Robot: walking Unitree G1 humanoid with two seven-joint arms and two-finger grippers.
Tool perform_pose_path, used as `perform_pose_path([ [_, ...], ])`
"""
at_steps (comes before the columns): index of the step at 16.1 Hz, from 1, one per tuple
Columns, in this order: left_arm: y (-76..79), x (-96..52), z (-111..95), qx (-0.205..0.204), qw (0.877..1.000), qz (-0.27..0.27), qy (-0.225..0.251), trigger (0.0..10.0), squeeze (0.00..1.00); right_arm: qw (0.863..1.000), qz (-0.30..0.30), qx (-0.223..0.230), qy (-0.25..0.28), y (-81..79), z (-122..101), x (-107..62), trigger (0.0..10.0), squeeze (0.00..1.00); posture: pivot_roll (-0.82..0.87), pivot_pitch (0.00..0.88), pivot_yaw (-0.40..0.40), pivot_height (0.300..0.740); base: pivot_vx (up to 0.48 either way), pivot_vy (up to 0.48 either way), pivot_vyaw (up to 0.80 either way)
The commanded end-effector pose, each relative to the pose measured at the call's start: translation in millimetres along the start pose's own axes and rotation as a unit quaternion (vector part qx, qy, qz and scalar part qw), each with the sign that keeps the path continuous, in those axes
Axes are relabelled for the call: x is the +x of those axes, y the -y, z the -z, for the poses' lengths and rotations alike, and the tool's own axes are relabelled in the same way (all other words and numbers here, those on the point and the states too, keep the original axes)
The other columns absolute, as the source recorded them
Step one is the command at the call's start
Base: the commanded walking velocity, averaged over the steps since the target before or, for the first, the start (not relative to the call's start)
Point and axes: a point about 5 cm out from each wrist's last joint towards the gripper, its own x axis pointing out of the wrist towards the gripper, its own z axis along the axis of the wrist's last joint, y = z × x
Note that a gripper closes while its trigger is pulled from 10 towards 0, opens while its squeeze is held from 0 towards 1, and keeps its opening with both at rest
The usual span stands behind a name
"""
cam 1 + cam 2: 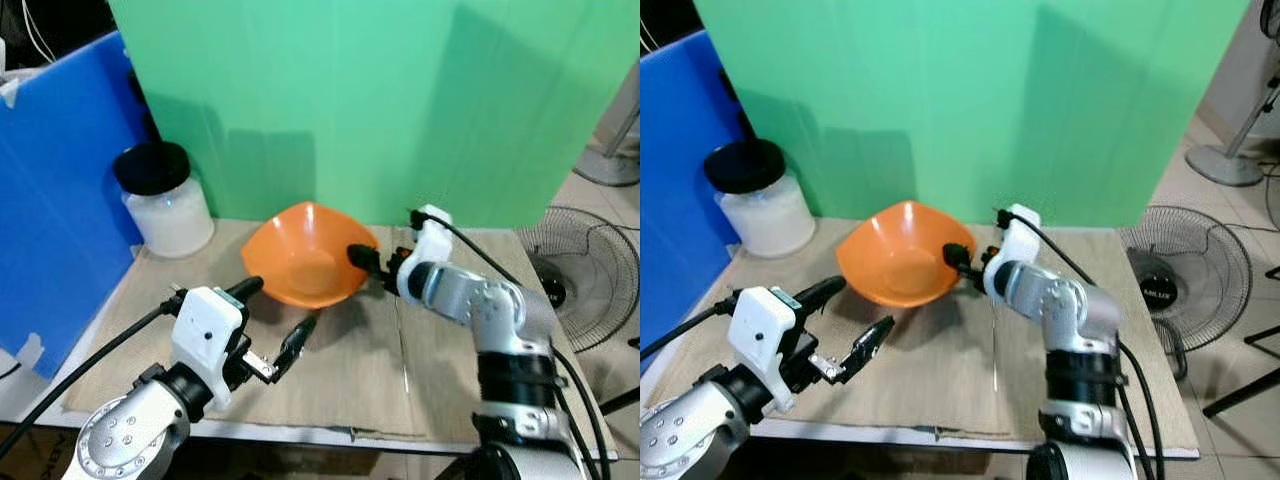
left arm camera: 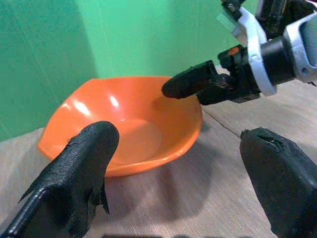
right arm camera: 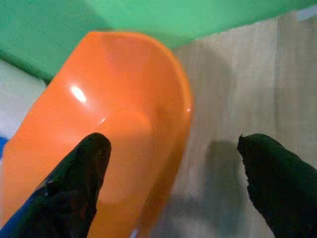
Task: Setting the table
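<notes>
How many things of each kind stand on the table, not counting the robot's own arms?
Bowl: 1
Jar: 1
Total: 2

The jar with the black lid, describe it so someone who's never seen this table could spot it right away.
Start at the big green backdrop behind the table, then follow its bottom edge to the robot's left, where it meets the blue board. The jar stands in that far corner, apart from the orange bowl. It is upright, with whitish contents and a wide black lid.
</notes>
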Motion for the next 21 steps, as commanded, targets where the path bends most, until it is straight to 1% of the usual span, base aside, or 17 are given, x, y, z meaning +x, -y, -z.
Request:
perform_pose_path([
  [1,0.7,-1.5,-1,0.005,1.000,0.007,-0.003,10.0,0.00,0.999,-0.018,0.025,-0.018,-5.5,2,2.8,10.0,0.00,0.06,0.000,0.020,0.740,0.000,0.000,0.00],
  [2,-0.1,-1.5,-1,0.005,1.000,0.008,-0.004,10.0,0.00,0.998,-0.037,0.048,-0.031,-9.3,5,4.8,5.7,0.00,0.06,0.000,0.020,0.740,0.000,0.000,0.00],
  [3,-1.0,-1.6,-1,0.006,1.000,0.008,-0.006,10.0,0.00,0.996,-0.045,0.060,-0.039,-11.3,6,6.3,3.7,0.00,0.06,0.000,0.019,0.740,0.000,0.000,0.00],
  [4,-2.0,-1.7,-1,0.007,1.000,0.007,-0.008,10.0,0.00,0.996,-0.049,0.068,-0.044,-12.6,7,7.9,0.0,0.00,0.06,0.000,0.019,0.740,0.000,0.000,0.00],
  [5,-2.5,-1.7,-1,0.007,1.000,0.006,-0.008,10.0,0.00,0.995,-0.051,0.070,-0.047,-13.1,7,8.7,0.0,0.00,0.06,0.000,0.018,0.740,0.000,0.000,0.00],
  [6,-3.0,-2.1,-1,0.007,1.000,0.004,-0.010,10.0,0.00,0.994,-0.049,0.083,-0.055,-11.7,9,11.5,0.0,0.00,0.06,0.000,0.016,0.740,0.000,0.000,0.00],
  [11,-4.0,-3.3,-1,0.009,1.000,0.001,-0.012,10.0,0.00,0.991,-0.042,0.108,-0.063,-9.5,12,14.8,0.0,0.00,0.07,0.000,0.020,0.740,0.000,0.000,0.00],
  [21,-3.6,-1.0,1,0.010,1.000,0.004,-0.017,10.0,0.00,0.991,-0.037,0.109,-0.068,-6.9,14,16.3,0.0,0.00,0.05,0.000,0.025,0.740,0.000,0.000,0.00],
])
